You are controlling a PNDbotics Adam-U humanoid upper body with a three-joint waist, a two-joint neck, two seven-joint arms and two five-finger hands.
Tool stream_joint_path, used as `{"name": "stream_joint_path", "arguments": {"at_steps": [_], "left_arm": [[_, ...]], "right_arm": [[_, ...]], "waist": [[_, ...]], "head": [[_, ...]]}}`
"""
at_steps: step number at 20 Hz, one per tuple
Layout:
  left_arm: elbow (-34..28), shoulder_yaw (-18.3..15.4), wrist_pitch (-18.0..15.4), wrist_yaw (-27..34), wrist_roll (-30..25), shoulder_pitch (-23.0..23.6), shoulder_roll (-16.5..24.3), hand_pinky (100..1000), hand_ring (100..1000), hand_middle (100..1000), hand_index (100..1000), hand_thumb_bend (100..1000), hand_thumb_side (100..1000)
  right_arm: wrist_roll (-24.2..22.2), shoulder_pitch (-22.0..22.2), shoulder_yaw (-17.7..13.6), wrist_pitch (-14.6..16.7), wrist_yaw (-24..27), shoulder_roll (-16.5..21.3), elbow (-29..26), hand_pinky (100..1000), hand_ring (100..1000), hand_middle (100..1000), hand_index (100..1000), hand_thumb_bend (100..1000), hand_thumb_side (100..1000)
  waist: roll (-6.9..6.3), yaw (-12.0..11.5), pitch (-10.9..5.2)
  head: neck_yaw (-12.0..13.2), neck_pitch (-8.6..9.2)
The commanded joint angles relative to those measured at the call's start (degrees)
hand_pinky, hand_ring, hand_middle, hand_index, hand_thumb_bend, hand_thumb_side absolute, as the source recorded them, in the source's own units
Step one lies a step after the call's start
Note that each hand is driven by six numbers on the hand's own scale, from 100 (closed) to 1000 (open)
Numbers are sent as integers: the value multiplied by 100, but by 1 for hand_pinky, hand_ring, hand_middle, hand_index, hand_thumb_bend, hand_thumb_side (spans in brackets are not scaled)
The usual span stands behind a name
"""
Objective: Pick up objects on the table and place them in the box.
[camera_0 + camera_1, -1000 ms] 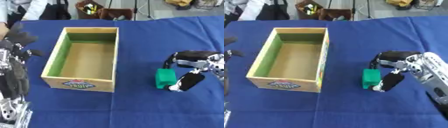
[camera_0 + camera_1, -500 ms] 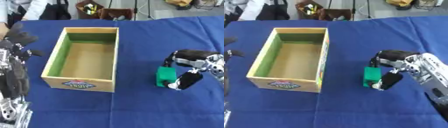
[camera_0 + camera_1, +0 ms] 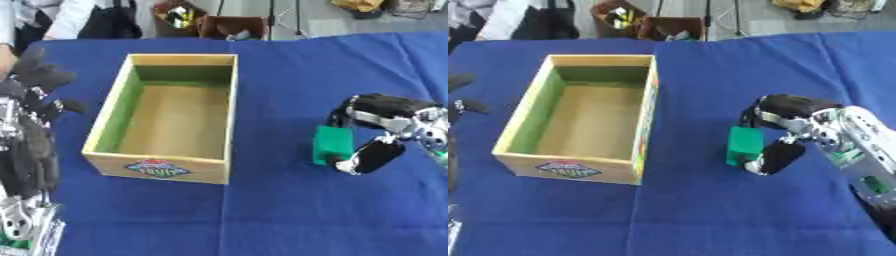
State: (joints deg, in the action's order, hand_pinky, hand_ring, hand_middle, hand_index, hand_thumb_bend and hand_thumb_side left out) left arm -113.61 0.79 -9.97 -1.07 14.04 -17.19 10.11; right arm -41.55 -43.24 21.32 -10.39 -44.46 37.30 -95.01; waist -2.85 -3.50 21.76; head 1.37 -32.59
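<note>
A small green block (image 3: 332,144) stands on the blue cloth, right of the wooden box (image 3: 229,130). My right hand (image 3: 382,131) comes in from the right and is curled round the block, fingers behind its top and thumb against its lower front. The box has green inner walls, a tan floor, a fruit label on its front, and nothing inside. My left hand (image 3: 37,82) hovers at the left edge beside the box, fingers relaxed and holding nothing.
The blue cloth table (image 3: 262,210) stretches wide in front of the box and the block. Beyond the far table edge stand a brown bin (image 3: 230,26) and other clutter on the floor.
My right hand has closed in a little on the green block, the thumb drawing nearer its front. The block has shifted a little with the hand; the box has stayed put.
</note>
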Motion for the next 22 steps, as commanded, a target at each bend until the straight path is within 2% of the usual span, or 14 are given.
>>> {"name": "stream_joint_path", "arguments": {"at_steps": [1,8,15,22], "left_arm": [[-98,-6,3,-1,-15,-36,92,483,742,879,726,100,981],[-98,-5,5,3,-17,-22,94,483,742,878,726,100,979],[-98,-8,10,4,-14,1,98,483,742,879,726,100,979],[-98,2,8,15,-23,8,95,485,743,879,727,100,979]], "right_arm": [[186,-236,-176,-168,128,-12,-277,777,701,386,463,100,365],[484,-636,-173,-438,96,-250,-453,765,685,353,421,100,383],[469,-1098,-127,-375,-158,-622,-442,761,686,347,415,100,397],[464,-1599,-110,-283,-377,-1241,-299,765,687,342,413,100,404]], "waist": [[19,8,-136],[21,4,-184],[30,-7,-218],[46,-48,-246]], "head": [[-14,45],[-28,21],[-61,-12],[-109,-34]]}}
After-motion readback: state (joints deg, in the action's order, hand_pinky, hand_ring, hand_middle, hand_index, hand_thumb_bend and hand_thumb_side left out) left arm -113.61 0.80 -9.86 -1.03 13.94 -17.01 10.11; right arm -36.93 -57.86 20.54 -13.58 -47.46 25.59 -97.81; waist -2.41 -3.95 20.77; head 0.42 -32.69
